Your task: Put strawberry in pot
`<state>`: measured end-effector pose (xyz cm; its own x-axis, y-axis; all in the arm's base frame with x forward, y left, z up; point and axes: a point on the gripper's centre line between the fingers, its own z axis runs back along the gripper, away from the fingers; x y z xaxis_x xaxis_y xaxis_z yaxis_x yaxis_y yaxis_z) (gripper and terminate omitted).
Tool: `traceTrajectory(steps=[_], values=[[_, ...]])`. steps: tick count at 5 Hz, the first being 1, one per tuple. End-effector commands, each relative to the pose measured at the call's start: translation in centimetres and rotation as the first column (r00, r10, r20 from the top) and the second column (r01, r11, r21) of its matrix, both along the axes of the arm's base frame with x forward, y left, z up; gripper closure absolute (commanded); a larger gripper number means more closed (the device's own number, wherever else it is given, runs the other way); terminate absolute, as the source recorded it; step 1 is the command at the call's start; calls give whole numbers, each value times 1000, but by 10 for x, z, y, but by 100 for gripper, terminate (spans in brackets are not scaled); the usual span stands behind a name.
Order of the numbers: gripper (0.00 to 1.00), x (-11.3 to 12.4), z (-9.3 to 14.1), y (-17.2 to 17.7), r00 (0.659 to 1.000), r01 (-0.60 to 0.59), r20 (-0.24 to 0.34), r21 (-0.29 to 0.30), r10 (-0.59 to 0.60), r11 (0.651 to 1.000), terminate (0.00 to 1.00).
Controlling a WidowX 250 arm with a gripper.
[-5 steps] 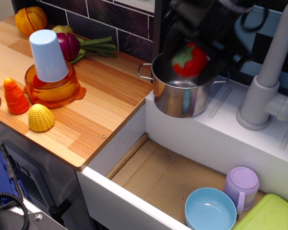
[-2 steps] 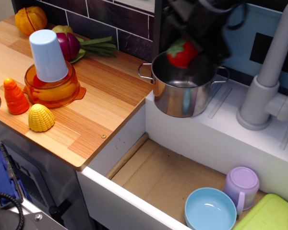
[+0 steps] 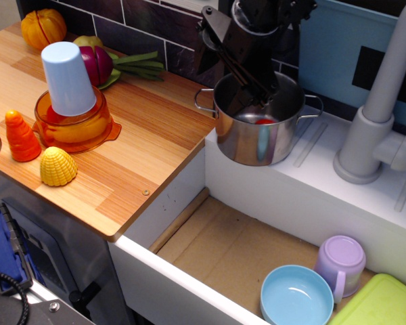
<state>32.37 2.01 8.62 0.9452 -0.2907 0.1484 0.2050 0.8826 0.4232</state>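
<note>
The steel pot [image 3: 257,139] stands on the white sink ledge, next to the wooden counter. The black gripper [image 3: 257,105] reaches down into the pot from above, with its fingertips below the rim. Only a small red patch of the strawberry [image 3: 265,122] shows, low inside the pot and below the fingertips. The pot wall hides the rest of it. The fingers no longer hold it.
On the wooden counter [image 3: 155,156] are an orange bowl with a light blue cup [image 3: 68,78], an orange carrot [image 3: 20,135], a yellow corn [image 3: 57,166], and vegetables at the back. A grey faucet [image 3: 375,122] stands right of the pot. In the sink are a blue bowl [image 3: 296,296], a purple cup [image 3: 340,263] and a green lid.
The gripper has come down from above the pot into it. The strawberry has gone from above the rim to low inside the pot.
</note>
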Motion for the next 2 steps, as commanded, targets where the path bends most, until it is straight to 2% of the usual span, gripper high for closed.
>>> traceTrajectory(steps=[1, 2], values=[[0, 4, 18, 3, 998, 0, 62, -6, 0, 1000, 0], [0, 4, 18, 3, 998, 0, 62, -6, 0, 1000, 100]])
